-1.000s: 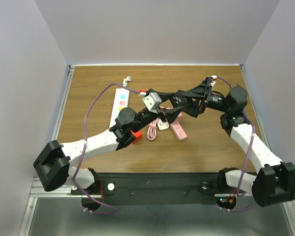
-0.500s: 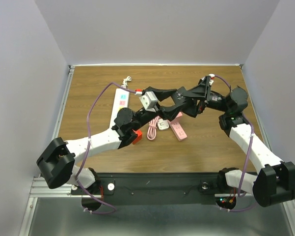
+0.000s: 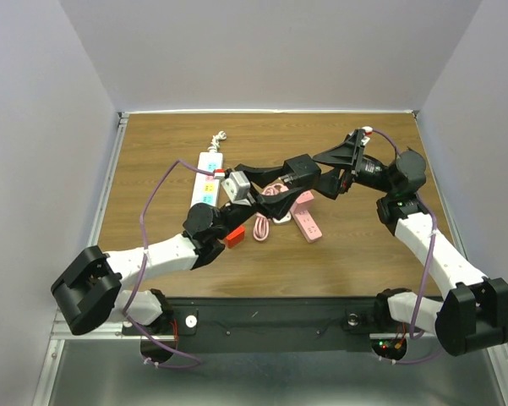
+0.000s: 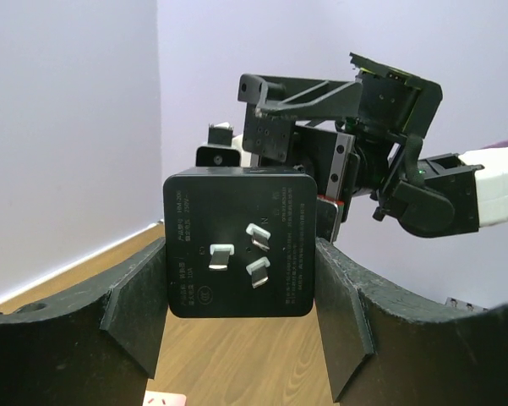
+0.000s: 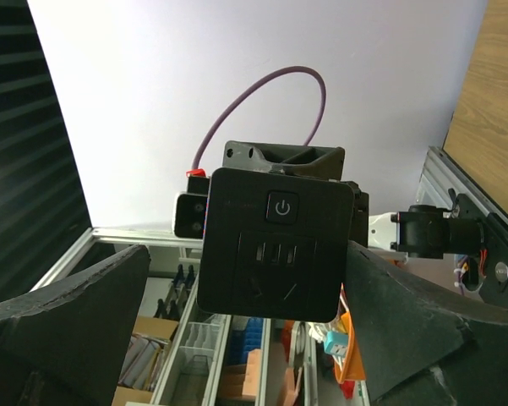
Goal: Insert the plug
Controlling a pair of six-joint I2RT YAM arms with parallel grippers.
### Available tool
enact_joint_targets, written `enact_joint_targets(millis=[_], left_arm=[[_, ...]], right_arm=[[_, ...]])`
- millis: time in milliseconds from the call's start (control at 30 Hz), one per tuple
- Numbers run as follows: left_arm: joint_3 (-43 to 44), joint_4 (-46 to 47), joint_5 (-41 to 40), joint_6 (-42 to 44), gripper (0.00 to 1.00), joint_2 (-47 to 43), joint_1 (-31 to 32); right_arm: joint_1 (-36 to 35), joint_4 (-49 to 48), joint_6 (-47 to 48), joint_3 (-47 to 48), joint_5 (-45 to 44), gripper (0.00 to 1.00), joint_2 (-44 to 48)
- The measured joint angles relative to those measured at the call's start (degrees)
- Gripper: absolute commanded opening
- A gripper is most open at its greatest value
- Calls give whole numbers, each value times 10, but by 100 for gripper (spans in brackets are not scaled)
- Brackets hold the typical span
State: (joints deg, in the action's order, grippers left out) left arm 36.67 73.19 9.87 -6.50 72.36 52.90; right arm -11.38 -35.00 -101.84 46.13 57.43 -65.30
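My left gripper (image 3: 294, 172) (image 4: 241, 288) is shut on a black square plug block (image 4: 237, 211) and holds it in the air above the table. Its three metal prongs face the left wrist camera. In the right wrist view the same block (image 5: 275, 245) shows its socket face and power button. My right gripper (image 3: 325, 179) (image 5: 245, 334) is open, with its fingers (image 5: 76, 326) standing wide on either side of the block. A pink power strip (image 3: 305, 216) lies on the table under both grippers.
A white power strip (image 3: 207, 174) with coloured sockets lies at the left. A pink cable (image 3: 261, 226) and a white plug (image 3: 281, 214) lie beside the pink strip. The wooden table (image 3: 363, 254) has walls on three sides.
My left arm has drawn back to the left and towards its base, with the black block in its gripper. The right arm has hardly moved.
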Motion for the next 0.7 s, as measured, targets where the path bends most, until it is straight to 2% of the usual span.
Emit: enact_joint_targets(millis=[133, 333, 367, 433, 467, 533, 567, 600, 633, 700], left_arm=[[-4, 4, 0, -4, 0, 0, -1], [-1, 12, 7, -4, 0, 6, -2], [2, 14, 10, -3, 0, 10, -2], [8, 15, 17, -3, 0, 16, -4], [11, 15, 21, -2, 0, 19, -4], [12, 11, 27, 3, 0, 23, -6], [14, 8, 32, 8, 0, 26, -9], [15, 5, 35, 9, 0, 28, -10], [18, -3, 37, 11, 0, 30, -12], [25, -14, 38, 14, 0, 36, -14]], right_arm=[[0, 0, 1, 0, -1, 94, -1], [0, 1, 3, 0, 3, 78, -1], [0, 1, 9, 0, 5, 72, -1], [1, 2, 21, 0, 8, 65, -3], [1, 8, 26, 0, 9, 54, -5], [2, 24, 42, 2, 9, 40, -6], [5, 33, 48, 3, 11, 27, -7], [6, 39, 52, 4, 12, 17, -8], [9, 45, 66, 5, 13, 0, -9], [11, 50, 77, 7, 14, 0, -12]])
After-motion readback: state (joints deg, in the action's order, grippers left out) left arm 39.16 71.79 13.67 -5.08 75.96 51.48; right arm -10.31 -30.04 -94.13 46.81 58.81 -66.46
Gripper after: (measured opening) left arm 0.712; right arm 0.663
